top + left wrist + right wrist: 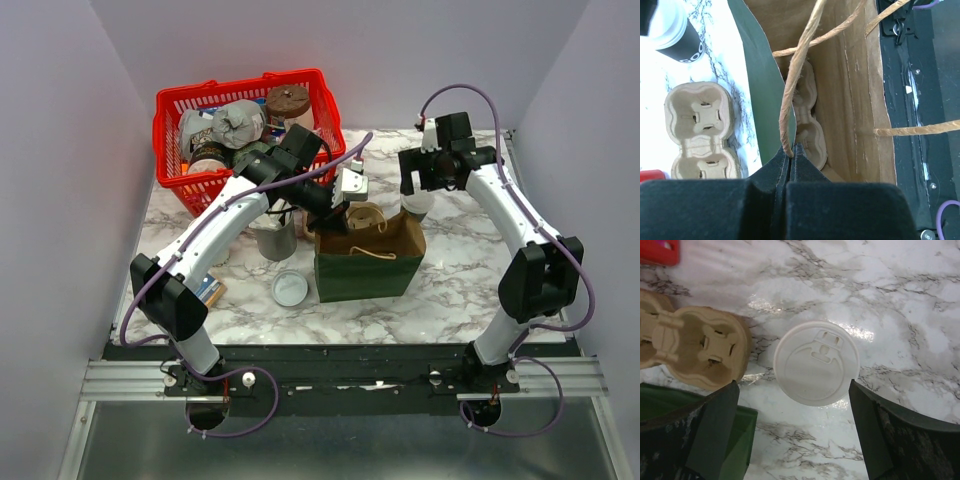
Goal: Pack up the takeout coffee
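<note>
The takeout coffee (416,205) stands behind the bag's right corner. From above only its round white lid (816,362) shows. In the left wrist view its side (682,42) looks dark with white letters. My right gripper (420,182) hovers over it, open and empty (792,385), with the lid between the fingers (715,430). The paper bag (370,262), green outside and brown inside, stands open at mid-table. My left gripper (350,195) is shut on its twine handle (790,150) and holds it up. A pulp cup carrier (807,125) lies inside the bag.
A second pulp carrier (365,216) lies behind the bag, next to the coffee (695,347). A loose flat white lid (290,289) lies left of the bag. A grey canister with white things in it stands beside my left arm. A red basket (175,100) of goods stands at back left.
</note>
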### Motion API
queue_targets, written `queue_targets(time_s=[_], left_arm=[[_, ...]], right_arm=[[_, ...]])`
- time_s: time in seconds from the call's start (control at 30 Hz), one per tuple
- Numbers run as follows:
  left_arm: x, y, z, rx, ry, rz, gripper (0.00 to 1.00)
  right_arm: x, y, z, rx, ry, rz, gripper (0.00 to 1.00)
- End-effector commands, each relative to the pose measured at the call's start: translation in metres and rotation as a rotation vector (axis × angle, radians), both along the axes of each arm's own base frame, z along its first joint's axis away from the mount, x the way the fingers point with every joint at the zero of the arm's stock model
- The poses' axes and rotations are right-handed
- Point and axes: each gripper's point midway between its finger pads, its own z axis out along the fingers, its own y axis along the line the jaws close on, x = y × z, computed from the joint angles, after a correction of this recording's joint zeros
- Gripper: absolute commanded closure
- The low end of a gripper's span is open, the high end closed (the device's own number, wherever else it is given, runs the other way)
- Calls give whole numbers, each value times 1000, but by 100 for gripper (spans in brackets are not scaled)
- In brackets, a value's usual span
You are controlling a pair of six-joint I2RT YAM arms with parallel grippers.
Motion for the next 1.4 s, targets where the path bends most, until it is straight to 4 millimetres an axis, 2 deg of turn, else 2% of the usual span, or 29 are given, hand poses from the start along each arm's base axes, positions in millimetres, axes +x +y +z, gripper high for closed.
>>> queue_targets(time_s=[0.0,0.13,0.27,0.4,0.83,1.13,1.37], left_arm=[[-6,9,-13,56,66,10,100],[-8,9,-15,54,77,18,100],[-7,8,-15,50,85,23,100],[-6,8,-16,54,86,26,100],[-3,6,-15,55,93,36,100],[-1,5,-16,56,94,36,100],[0,4,-16,56,93,37,100]], right_arm=[[15,-20,5,-37,-52,-179,0],[14,-27,-1,-95,-55,-247,0],[15,-22,-16,-90,-15,-235,0],[19,-19,-22,-79,-1,-239,0],[20,-15,-34,-57,41,-267,1],[20,-15,-41,-57,59,-278,10],[18,-13,-46,-56,76,-271,11]])
